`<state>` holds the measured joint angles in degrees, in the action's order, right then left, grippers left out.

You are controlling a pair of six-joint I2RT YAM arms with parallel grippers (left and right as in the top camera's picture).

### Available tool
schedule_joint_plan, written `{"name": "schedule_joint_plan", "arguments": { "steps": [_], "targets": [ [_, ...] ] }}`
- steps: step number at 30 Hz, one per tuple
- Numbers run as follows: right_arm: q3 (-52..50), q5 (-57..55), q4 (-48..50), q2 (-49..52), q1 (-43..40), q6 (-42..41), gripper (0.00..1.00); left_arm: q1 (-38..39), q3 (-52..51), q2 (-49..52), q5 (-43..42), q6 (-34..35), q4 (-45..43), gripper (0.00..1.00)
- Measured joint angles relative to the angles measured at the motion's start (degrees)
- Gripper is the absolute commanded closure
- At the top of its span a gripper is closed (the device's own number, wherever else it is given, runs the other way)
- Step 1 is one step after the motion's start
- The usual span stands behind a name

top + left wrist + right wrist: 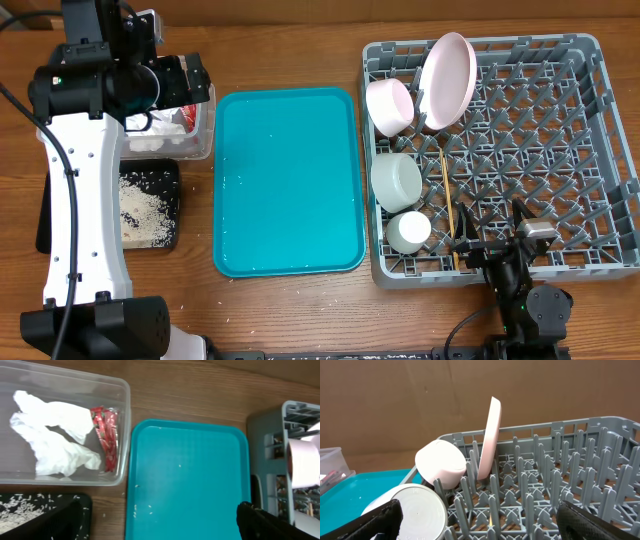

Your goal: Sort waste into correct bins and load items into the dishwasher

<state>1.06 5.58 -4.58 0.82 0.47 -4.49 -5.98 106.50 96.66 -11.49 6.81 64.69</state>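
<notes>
Rack [560, 150], right: pink plate [447, 80] on edge at far side; pink bowl [390, 105], grey-green bowl [396, 178], cup [408, 232], chopsticks [450, 215] in left cols. Tub [125, 410], far left: napkin [50, 435] + wrapper [105, 435]. Rice [145, 205] in black tray [174, 200]. Teal tray [288, 180] btwn. Both wide open, empty: left pincer [160, 525] by tub, right pincer [480, 520] at rack's near edge.

The serving tray [288, 180] lies mid-tabletop [300, 320], with the dish rack [610, 100] to its right and the tub [125, 390] to its left, the shallow tray [172, 172] in front of the tub. Napkin [50, 435] and wrapper [106, 440] lie in the tub, rice [145, 205] in the shallow tray. Plate [447, 80], far bowl [390, 105], near bowl [396, 180], cup [408, 232] and chopsticks [449, 205] sit in the rack's left side.
</notes>
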Motion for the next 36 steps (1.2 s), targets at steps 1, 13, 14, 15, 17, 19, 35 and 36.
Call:
{"name": "schedule_joint_plan", "arguments": {
  "steps": [1,13,14,15,17,19,35,36],
  "targets": [
    [0.00,-0.02,0.00,0.00,-0.02,0.00,0.00,0.00,0.00,0.00,0.68,0.00,0.09,0.00],
    [0.00,-0.02,-0.11,0.02,0.00,0.00,0.00,1.46,-40.89,-29.90,2.64,-2.19,-40.06,0.00],
    [0.00,-0.02,0.02,0.07,0.00,0.00,0.00,1.36,-48.11,-35.65,2.73,-2.34,-44.78,0.00],
    [0.00,-0.02,-0.02,0.02,-0.02,0.00,0.00,1.33,-53.37,-39.91,2.78,-2.36,-47.93,0.00],
    [0.00,-0.02,0.00,0.07,0.00,0.00,0.00,1.07,-66.27,-49.64,2.97,-2.38,-53.31,0.00],
    [0.00,0.00,-0.09,0.04,-0.02,0.00,0.00,1.07,-76.35,-56.06,3.41,-2.43,-60.78,0.00],
    [0.00,0.00,-0.04,0.04,0.00,0.00,0.00,5.27,-105.98,-93.33,10.97,-4.31,-60.28,0.00],
    [0.00,0.00,-0.07,0.04,-0.02,0.00,0.00,5.27,-105.98,-94.77,11.41,-4.57,-60.30,0.00]
  ]
}}
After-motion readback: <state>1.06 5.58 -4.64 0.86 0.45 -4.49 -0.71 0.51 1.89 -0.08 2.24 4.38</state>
